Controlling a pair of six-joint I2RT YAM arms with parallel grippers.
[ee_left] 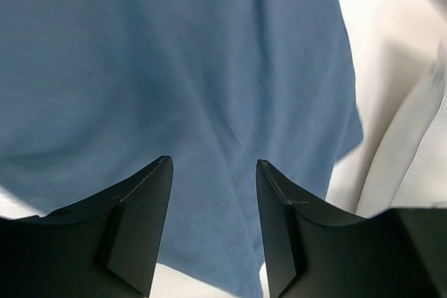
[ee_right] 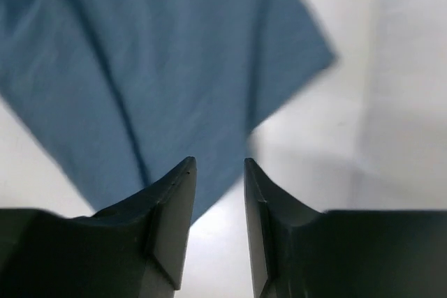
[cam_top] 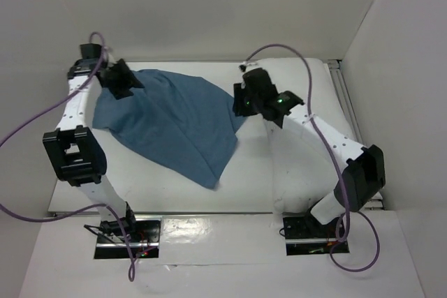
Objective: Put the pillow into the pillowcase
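So the blue pillowcase (cam_top: pixel 174 120) is lying limp and wrinkly on the white table (cam_top: pixel 160 190), and the white pillow (cam_top: pixel 300 172) sits just beside its right edge, partly under the right arm. The left arm is stretched out to the pillowcase's far left corner, with the left gripper (cam_top: pixel 120 80) pointing down over the cloth, jaws spread fairly wide and nothing between them. The right arm bends in over the pillowcase's right edge, and the right gripper (cam_top: pixel 244 99) is parted only narrowly, also gripping nothing.
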